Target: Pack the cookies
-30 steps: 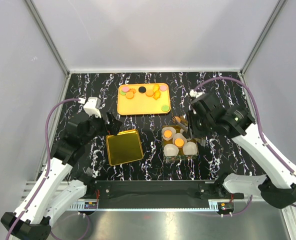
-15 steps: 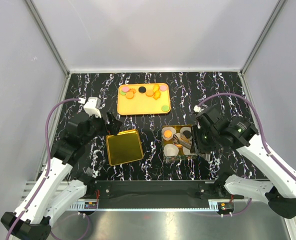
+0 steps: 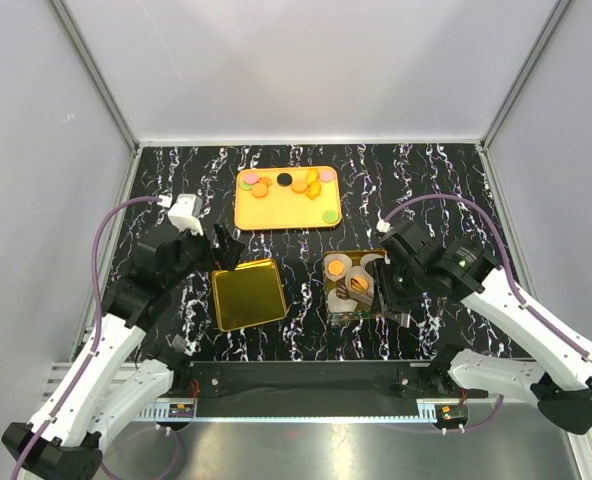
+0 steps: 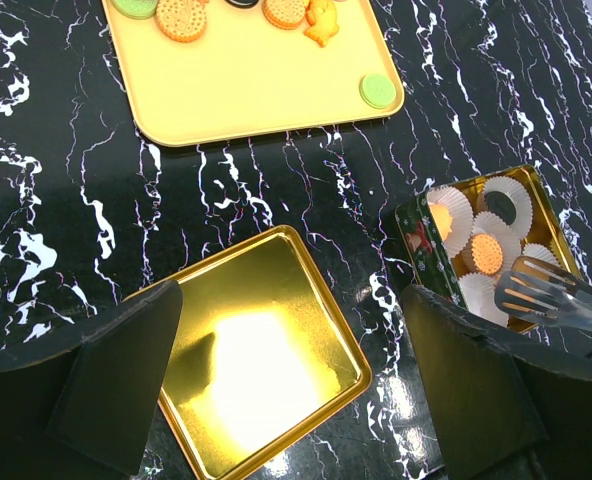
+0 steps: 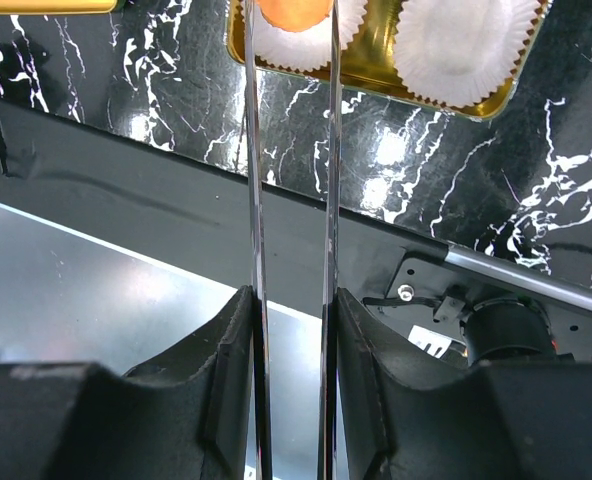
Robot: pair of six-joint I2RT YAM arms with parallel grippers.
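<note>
Hovering above the gold lid (image 3: 248, 294), your left gripper (image 4: 294, 375) had its jaws spread wide with nothing between them, and that arm was bent low over the left of the table (image 4: 56, 200). Your right arm was folded inward with its wrist at the right side of the tin (image 4: 413, 235). The right gripper (image 5: 288, 340) was clamped on the two steel arms of the tongs (image 4: 548, 296). The tong tips sat either side of an orange cookie (image 5: 294, 10) in the tin, and you couldn't tell if it was pinched. Counts: one yellow tray (image 4: 256, 90), one lid, one tin, one pair of tongs. About ten cookies (image 4: 181, 18) lay on the tray at the far side, mostly orange, two pink, two green, one black; some overlapped, so the count is rough. Two orange ones were in the tin. At least five paper cups (image 5: 466, 40) were in the tin
</note>
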